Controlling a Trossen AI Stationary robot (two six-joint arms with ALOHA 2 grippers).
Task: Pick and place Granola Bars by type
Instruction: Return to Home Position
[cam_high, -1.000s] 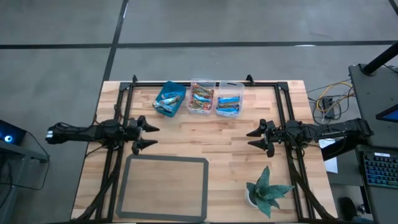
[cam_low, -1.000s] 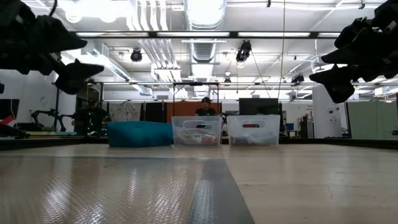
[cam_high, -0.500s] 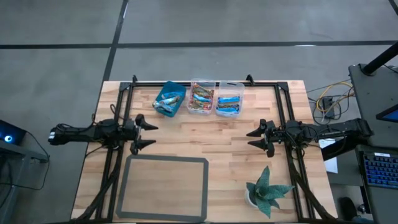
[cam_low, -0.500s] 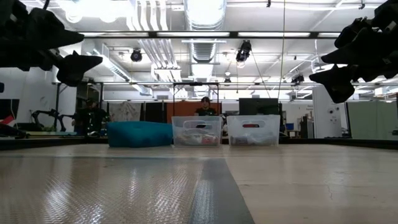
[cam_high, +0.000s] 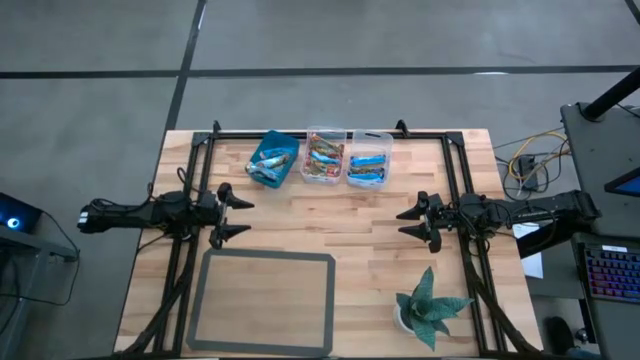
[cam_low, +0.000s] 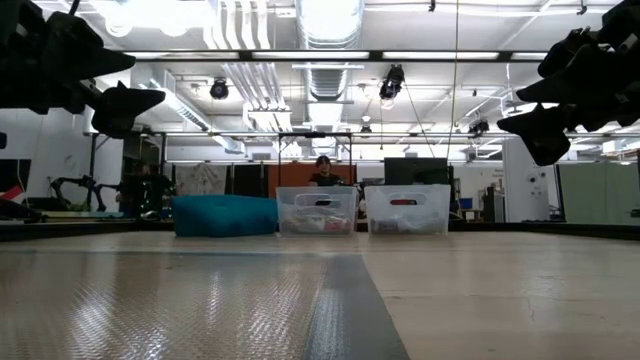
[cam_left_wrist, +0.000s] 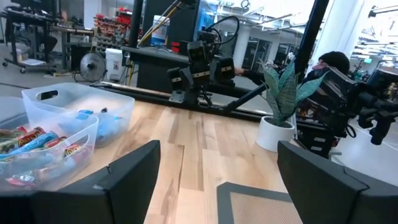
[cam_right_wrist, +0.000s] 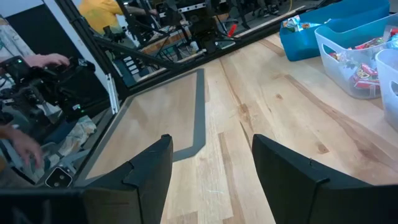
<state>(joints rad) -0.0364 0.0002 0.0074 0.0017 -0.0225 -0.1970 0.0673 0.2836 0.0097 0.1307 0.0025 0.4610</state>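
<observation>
Hovering empty, the left hand (cam_high: 236, 218) wide open and right hand (cam_high: 406, 224) half open, both seemingly risked little; only a stray swing could nudge the far bins (cam_high: 326, 130) holding sorted Granola Bars (cam_high: 324, 160).

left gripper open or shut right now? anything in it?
Open, empty. In the left wrist view the left gripper has its fingers wide apart, only bare table between them; the high view shows the same spread.
</observation>
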